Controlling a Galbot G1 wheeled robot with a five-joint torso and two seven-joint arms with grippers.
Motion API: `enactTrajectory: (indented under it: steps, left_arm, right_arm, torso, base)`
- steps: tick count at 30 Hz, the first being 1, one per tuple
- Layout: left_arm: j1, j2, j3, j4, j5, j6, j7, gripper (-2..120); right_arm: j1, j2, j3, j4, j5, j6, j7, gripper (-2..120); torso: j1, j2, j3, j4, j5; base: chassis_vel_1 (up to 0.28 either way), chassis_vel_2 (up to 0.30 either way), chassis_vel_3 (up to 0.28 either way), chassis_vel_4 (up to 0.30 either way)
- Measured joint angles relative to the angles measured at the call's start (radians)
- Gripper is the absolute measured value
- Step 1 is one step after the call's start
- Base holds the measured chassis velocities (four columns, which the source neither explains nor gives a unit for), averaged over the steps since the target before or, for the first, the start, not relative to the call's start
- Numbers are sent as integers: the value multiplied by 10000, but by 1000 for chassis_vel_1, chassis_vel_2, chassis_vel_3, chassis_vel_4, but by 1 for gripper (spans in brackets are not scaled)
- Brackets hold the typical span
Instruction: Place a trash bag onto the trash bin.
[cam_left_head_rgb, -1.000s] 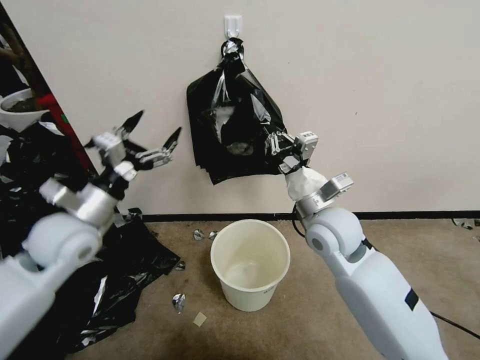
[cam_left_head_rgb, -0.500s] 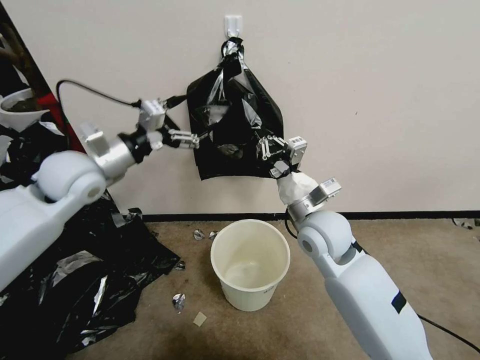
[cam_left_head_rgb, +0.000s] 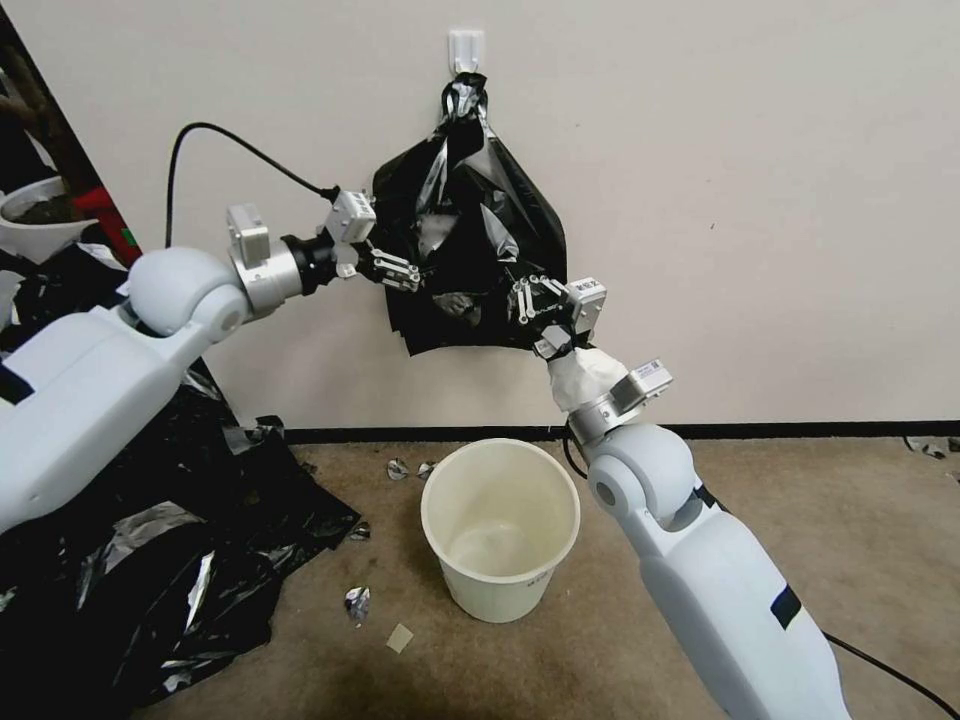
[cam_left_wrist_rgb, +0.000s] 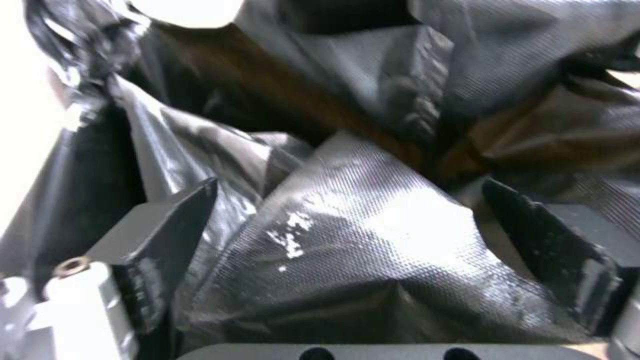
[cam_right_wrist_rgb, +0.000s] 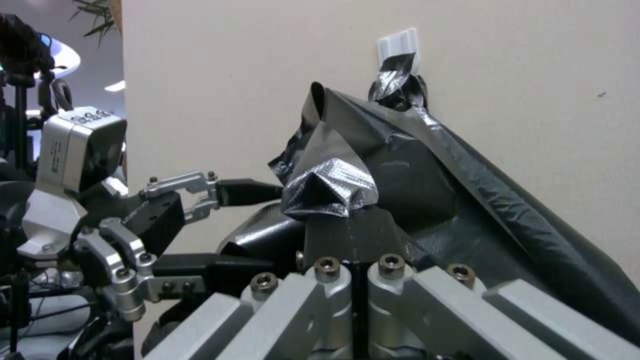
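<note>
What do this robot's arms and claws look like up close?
Both arms are smooth pale grey-white shells with round ball-like joints and silver metal wrist rings. A black cable loops into the left claw. White wrapping covers the right wrist behind the right claw. Silver linkages carry black fingertips.

We see a white wall hook (cam_left_head_rgb: 466, 48), a heap of black plastic sheets (cam_left_head_rgb: 150, 560) on the carpet (cam_left_head_rgb: 700, 470), and small foil scraps (cam_left_head_rgb: 357, 603) near it.
</note>
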Motion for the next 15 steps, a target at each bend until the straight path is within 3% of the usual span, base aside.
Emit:
enactTrajectory:
  steps: [7,15]
  left_arm:
    - [-111,61,-17,77,433,545,756,70]
    - [85,67,-275,105,640,684,438,42]
  right_arm:
    - [74,40,-5,-42,-17,39,-4,0]
    - [79,19,-10,-28,-18,112,-21,0]
  torso:
    - [0,0,0,1,-1]
    - [0,0,0,1,-1]
  base:
    - [0,0,0,0]
    - [0,0,0,0]
